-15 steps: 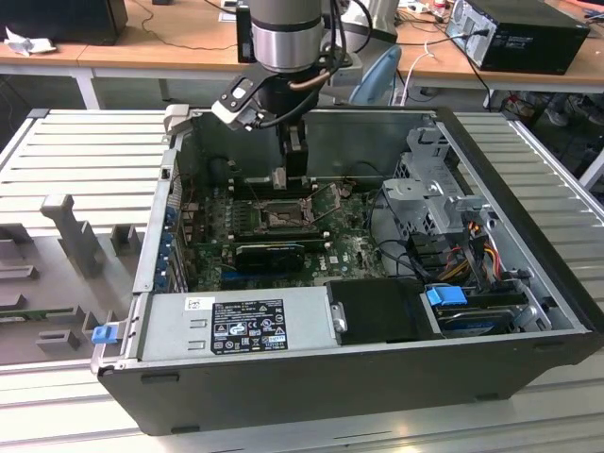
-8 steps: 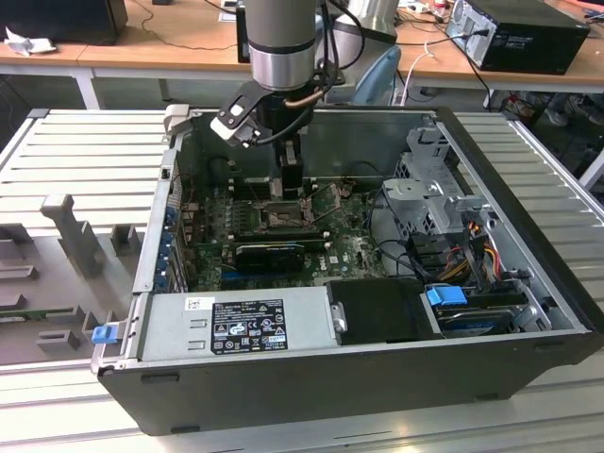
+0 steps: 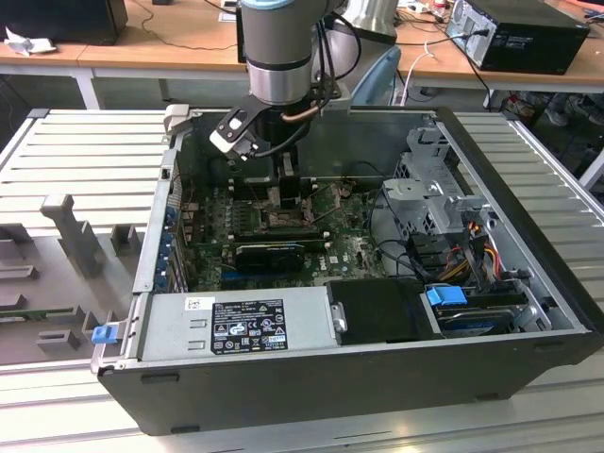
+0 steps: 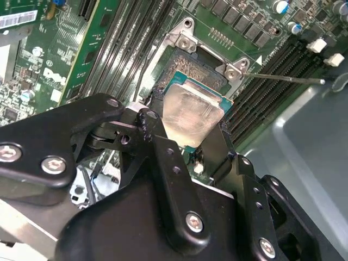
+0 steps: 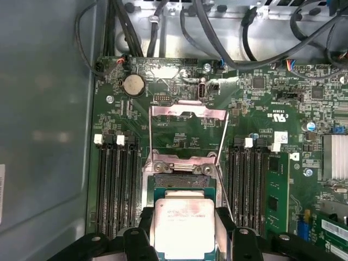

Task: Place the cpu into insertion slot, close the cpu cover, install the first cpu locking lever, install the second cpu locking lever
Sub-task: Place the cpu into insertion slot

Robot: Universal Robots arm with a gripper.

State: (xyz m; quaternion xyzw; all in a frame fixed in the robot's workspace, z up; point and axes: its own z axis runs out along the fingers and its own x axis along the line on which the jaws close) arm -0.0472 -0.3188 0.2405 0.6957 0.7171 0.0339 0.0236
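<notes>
Open computer case (image 3: 330,387), lying flat. The arm (image 3: 278,57) reaches down into it from above.

Green motherboard (image 5: 261,109) sits directly beneath the gripper (image 5: 184,217). Banks of black memory slots (image 5: 114,185) run along both sides of the fingers.

Gripper: the fingers (image 4: 223,144) are clamped on two opposite edges of the cpu (image 4: 193,117). In both wrist views the chip sits between the black pads, pale face up.

The cpu cover (image 5: 187,112) is open. It is swung up and back, past the insertion slot on the side away from the gripper, so its window frames bare board.

Insertion slot (image 4: 187,70): the dark contact field shows just ahead of the fingertips. The held chip overlaps its near part; I cannot tell whether the chip touches it.

One locking lever (image 4: 283,78), a thin metal rod, sticks out unlatched from the slot's corner to one side of the fingers.
</notes>
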